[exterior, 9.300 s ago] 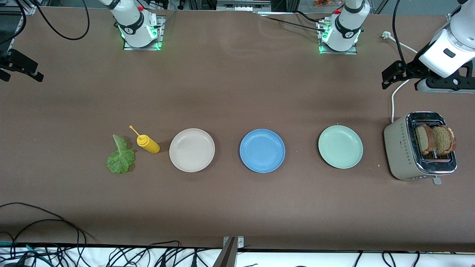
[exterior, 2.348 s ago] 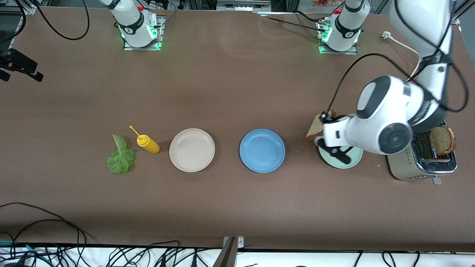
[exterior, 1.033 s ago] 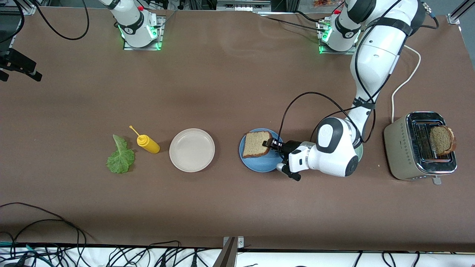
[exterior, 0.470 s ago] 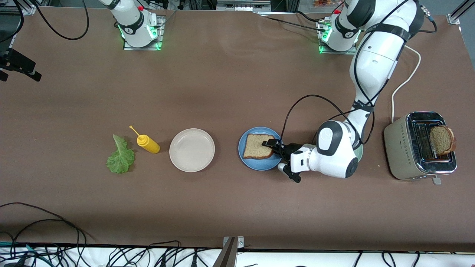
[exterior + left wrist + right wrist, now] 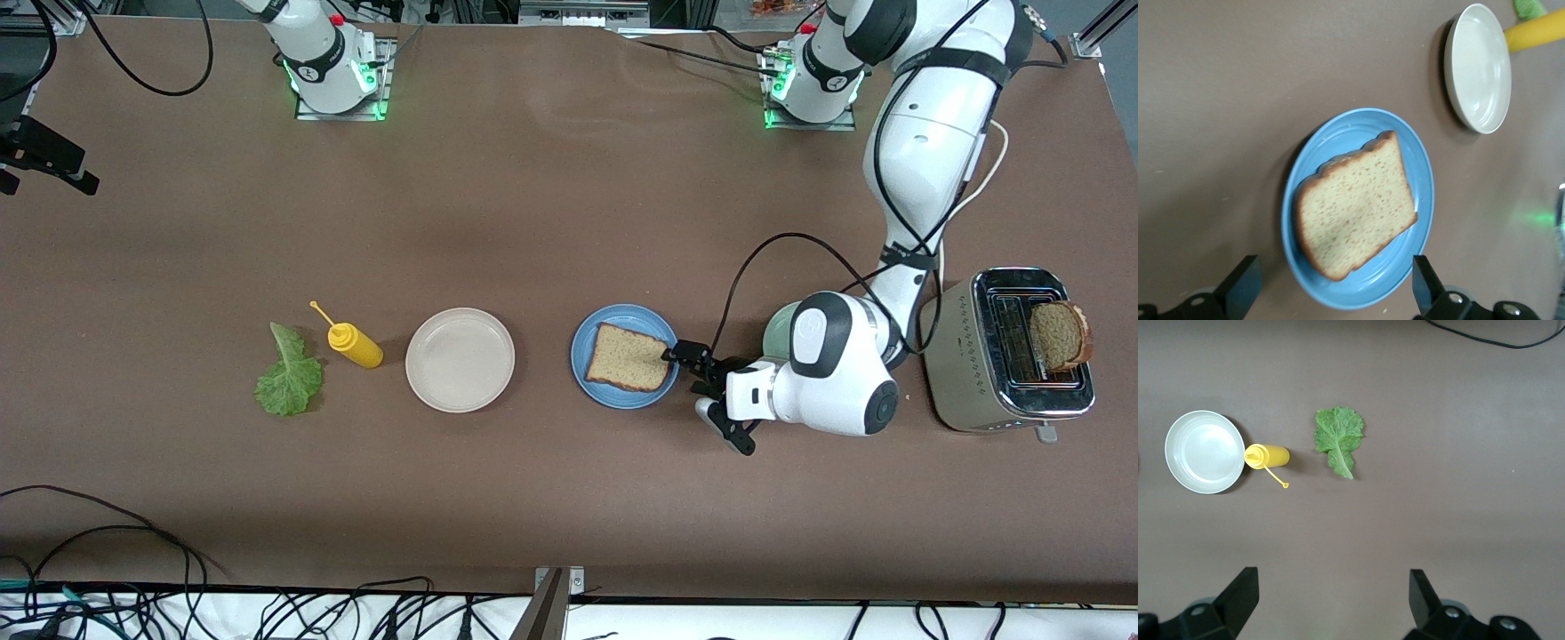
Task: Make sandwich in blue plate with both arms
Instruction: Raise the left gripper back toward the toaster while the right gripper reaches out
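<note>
My left gripper (image 5: 709, 400) gapes wide beside the blue plate (image 5: 587, 384); retreating carelessly could nudge the bread slice (image 5: 629, 357); my right gripper (image 5: 1331, 600), spread too, waits high.

Three plates on the table: one blue (image 5: 623, 356), one off-white (image 5: 460, 359), and a mint one (image 5: 777, 332) mostly hidden by the left arm. Two bread slices, one on the blue plate (image 5: 630, 357) and one in the toaster (image 5: 1060, 337). Then one toaster (image 5: 965, 356), one lettuce leaf (image 5: 288, 373), one yellow squeeze bottle (image 5: 354, 345), and two arms as far as I can tell.

Off-white plate (image 5: 460, 359), yellow bottle (image 5: 356, 345), toaster (image 5: 973, 356)
</note>
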